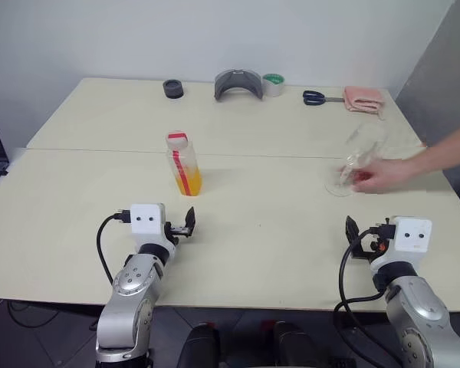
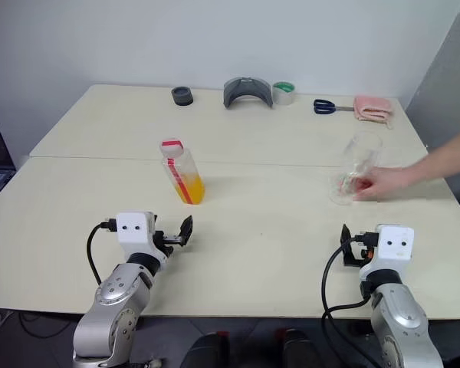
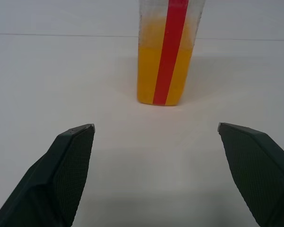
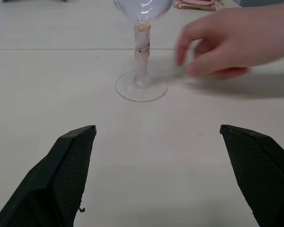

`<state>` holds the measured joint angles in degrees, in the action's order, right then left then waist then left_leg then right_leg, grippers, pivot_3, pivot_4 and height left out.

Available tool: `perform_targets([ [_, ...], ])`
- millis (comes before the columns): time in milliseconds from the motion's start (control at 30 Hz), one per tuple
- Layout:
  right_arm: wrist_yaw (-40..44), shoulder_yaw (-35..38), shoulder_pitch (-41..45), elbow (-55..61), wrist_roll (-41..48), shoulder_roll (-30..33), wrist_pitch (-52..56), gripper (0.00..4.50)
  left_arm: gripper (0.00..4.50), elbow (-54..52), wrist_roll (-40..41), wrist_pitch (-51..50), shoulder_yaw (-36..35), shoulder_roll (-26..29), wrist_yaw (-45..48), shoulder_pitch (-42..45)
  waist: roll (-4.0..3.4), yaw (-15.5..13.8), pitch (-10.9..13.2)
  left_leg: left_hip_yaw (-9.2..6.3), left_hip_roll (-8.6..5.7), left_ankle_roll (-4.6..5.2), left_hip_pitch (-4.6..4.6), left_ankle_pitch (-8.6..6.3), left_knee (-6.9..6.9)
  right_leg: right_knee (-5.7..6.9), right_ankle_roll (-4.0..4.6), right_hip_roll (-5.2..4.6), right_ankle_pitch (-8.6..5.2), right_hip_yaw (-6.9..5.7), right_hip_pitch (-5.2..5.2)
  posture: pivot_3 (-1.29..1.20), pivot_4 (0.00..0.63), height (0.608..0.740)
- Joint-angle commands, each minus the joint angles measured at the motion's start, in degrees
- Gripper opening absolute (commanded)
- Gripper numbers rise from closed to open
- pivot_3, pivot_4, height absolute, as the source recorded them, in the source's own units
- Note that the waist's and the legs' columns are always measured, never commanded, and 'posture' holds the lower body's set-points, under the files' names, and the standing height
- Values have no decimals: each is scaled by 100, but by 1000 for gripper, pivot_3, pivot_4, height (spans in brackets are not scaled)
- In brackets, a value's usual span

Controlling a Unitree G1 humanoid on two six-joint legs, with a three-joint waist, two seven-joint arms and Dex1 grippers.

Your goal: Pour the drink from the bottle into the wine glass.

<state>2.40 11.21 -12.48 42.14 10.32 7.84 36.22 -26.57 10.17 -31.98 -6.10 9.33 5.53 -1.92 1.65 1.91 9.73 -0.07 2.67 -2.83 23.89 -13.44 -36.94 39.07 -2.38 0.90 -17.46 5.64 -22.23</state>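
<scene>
I saw both grippers, left (image 1: 188, 223) and right (image 1: 351, 230), spread wide over the beige table (image 1: 276, 230); bottle (image 1: 182, 163) centre-left, a hand (image 1: 387, 175) by the glass (image 1: 353, 165) right; white wall (image 1: 215, 34) behind.

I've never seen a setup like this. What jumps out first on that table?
Probably the bottle, its orange drink glowing against the pale table, straight ahead of the open left gripper. Next, a person's hand reaching in from the right beside the empty wine glass, which stands beyond the open right gripper.

A person's hand (image 4: 232, 40) hovers beside the wine glass (image 4: 141, 71), beyond the right pincer's (image 4: 158, 137) wide-apart fingers.
</scene>
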Motion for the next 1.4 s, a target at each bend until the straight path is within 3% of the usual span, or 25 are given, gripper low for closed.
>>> perform_targets([
  [33,6,81,6,271,62,-1,-115,4500,4492,-272,13,169,-36,69,64,-48,0,0,0,0,0,0,0,0,0,0,0,0,0,0,0,0,150,740],
  [933,271,179,171,308,245,178,-166,4500,4492,-269,16,444,-124,14,3,-56,0,-1,0,0,0,0,0,0,0,0,0,0,0,0,0,0,150,740],
  [1100,1482,341,482,470,1563,704,-94,4500,4492,-203,10,639,-165,200,167,294,0,0,1,-1,0,1,0,0,-1,0,1,2,0,-2,1,0,150,740],
  [1267,2628,586,1153,406,3089,1823,416,4500,4492,27,71,726,-130,339,355,694,2,1,2,-1,-2,1,-1,0,-4,-2,3,2,4,-1,7,0,150,740],
  [1400,2979,752,1699,227,3993,2483,669,4500,4492,84,101,724,-126,306,375,810,6,-1,4,-3,-3,2,0,0,-2,-2,4,2,4,-3,9,0,150,740],
])
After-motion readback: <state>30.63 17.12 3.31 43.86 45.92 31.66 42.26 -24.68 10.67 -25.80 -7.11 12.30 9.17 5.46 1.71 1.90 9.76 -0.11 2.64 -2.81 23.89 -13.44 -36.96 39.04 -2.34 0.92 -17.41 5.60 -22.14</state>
